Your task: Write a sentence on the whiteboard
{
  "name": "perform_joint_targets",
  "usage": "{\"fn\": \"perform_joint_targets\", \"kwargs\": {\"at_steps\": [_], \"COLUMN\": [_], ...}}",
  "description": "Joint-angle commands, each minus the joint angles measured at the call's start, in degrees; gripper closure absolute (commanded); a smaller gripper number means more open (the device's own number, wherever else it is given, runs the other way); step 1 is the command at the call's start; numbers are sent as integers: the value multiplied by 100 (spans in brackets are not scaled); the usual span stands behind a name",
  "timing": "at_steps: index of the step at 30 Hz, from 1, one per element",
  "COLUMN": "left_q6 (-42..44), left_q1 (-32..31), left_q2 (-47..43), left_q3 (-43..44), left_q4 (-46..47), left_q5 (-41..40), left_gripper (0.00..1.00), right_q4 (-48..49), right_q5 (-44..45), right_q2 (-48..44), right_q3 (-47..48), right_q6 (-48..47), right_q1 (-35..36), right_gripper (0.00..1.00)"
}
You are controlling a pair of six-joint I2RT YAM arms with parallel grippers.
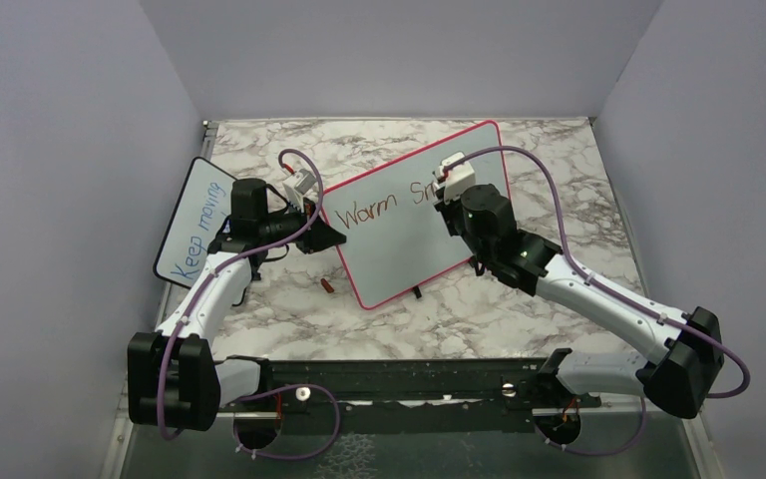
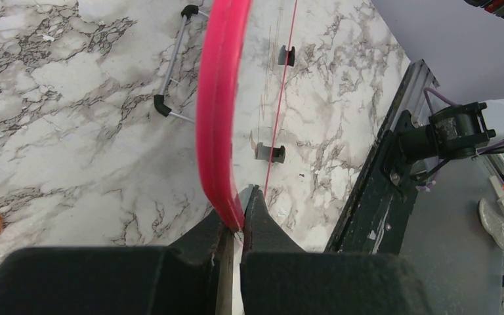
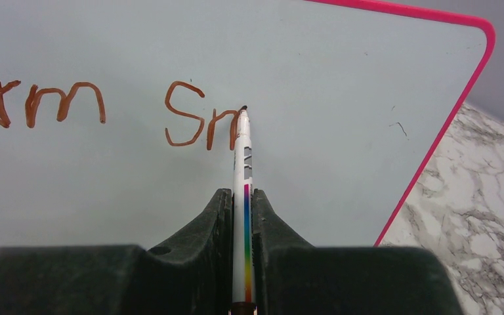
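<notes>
Currently the whiteboard (image 1: pixel 399 259) stands propped on its feet at the centre of the tabletop (image 1: pixel 479 309), its face toward the arms. The left tool (image 2: pixel 236 226) is clenched on the pink-red frame at the board's 9 o'clock edge; judged purpose: bracing the board against writing pressure. The right tool (image 3: pixel 243 197) is clenched on a white marker (image 3: pixel 243 154) with a rainbow stripe, its tip touching the board face toward 1 o'clock of centre.

Legible: the sentence (image 1: pixel 364 213) reads "Warm", then "S" and an unfinished "m", in red-brown. A smaller board (image 1: pixel 194 225) at 9 o'clock of the whiteboard reads "Keep moving" in blue. No brand text on the marker is readable. Judged: most of the sentence remains unwritten.
</notes>
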Motion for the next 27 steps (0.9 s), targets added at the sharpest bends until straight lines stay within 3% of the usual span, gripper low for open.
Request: {"fn": "perform_joint_targets", "kwargs": {"at_steps": [1,27], "left_q6": [624,624], "left_q1": [45,44], "left_q2": [83,47], "left_q3": [-79,-79], "left_q4": [-357,-364], "left_q5": [-590,-655], "left_gripper": [100,100], "right_q4": [226,-594], "right_q5": [294,61], "right_q2": [83,-106], "right_q3": [86,-237], "right_q6": [-73,390], "right_q1": [-35,-90], "right_gripper": [100,100]}}
